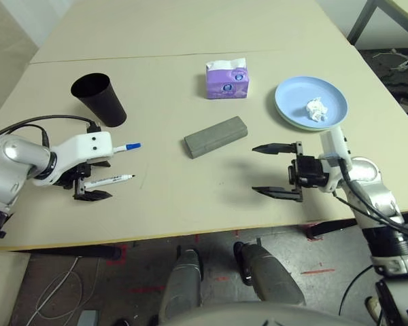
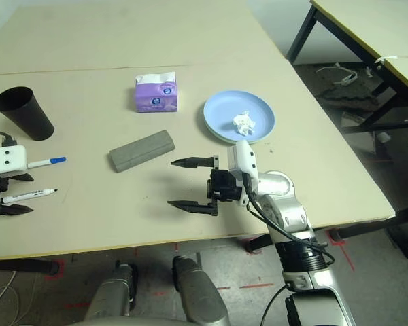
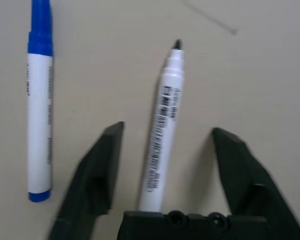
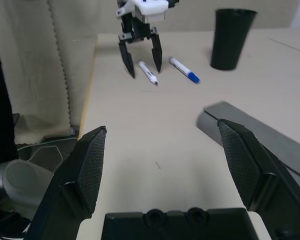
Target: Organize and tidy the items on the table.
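Note:
My left gripper (image 1: 92, 189) is down at the table, its open fingers either side of the black-tipped white marker (image 3: 162, 135) with a gap on each side. Just beyond it lies the blue-capped marker (image 1: 126, 147). A black cup (image 1: 99, 99) stands behind them. In the middle of the table are the grey glasses case (image 1: 216, 136) and, further back, the purple tissue pack (image 1: 226, 79). A blue plate (image 1: 294, 95) holds the white tissue wad (image 1: 316, 110), with a greenish rim under it. My right gripper (image 1: 270, 170) hovers open near the case, holding nothing.
The table (image 1: 190, 197) has its front edge close under both grippers and a seam (image 1: 156, 57) across the back. Another table's legs (image 2: 306, 34) and loose cables (image 2: 353, 71) are on the floor to the right.

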